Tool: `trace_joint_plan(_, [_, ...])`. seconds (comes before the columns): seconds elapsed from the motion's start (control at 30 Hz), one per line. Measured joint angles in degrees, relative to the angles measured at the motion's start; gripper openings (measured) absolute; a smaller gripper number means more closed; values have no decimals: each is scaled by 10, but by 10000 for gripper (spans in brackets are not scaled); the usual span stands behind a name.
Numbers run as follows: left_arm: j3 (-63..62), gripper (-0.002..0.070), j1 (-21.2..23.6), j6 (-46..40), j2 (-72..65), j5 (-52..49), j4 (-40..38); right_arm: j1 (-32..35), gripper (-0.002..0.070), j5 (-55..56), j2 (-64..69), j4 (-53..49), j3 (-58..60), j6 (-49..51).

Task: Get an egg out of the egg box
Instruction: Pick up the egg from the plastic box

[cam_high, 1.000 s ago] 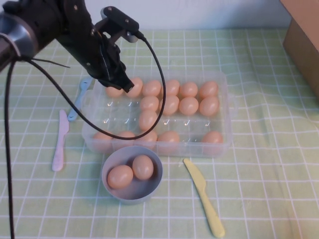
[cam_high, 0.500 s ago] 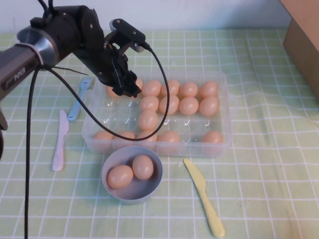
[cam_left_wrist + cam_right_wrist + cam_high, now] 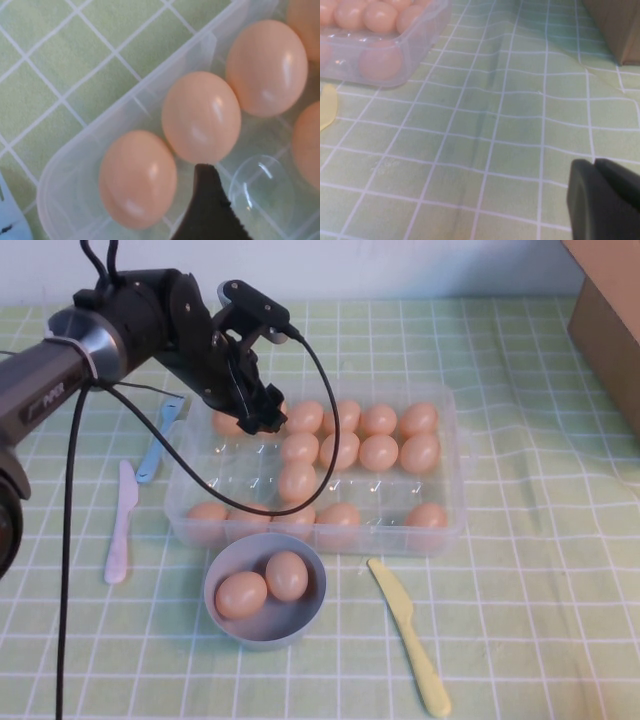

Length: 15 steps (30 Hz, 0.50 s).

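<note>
Likely the egg (image 3: 201,116) now aimed at: second along the far row of the egg box (image 3: 448,530), seated in its cup just beside the corner egg (image 3: 137,177), and mostly hidden from the high view. Still wholly inside the box, unlifted, with an empty moulded cup on the near side. Directly above and against it, the left gripper (image 3: 207,200), its dark tip pointing into the gap between these two eggs; seen from the high view as lowered over the far-left corner of the box (image 3: 262,421). Whether spread or closed cannot be told, and no sure grip shows. Judged as the reach-and-settle step, with grasp and lift not yet done. Calls next for straddling one egg alone, closing gently on its smooth rounded sides, then rising straight up clear of the clear plastic wall without nudging the neighbours. Some risk of the egg slipping, or of pinching two at once, given how close they sit. Nearer the robot, just in front of the box, a grey-blue bowl (image 3: 209,592) holding two eggs. Off to the right, well apart from the box, the right gripper (image 3: 600,200) parked low over the checked cloth (image 3: 485,150), pressed together on nothing.
</note>
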State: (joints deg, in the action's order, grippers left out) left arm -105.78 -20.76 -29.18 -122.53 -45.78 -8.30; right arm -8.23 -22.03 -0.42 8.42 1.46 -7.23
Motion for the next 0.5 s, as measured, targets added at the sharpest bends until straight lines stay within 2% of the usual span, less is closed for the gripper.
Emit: trace_joint_plan(0.5, [0, 418, 2, 11, -14, 39, -28, 0, -18, 0, 0, 0, 0, 0])
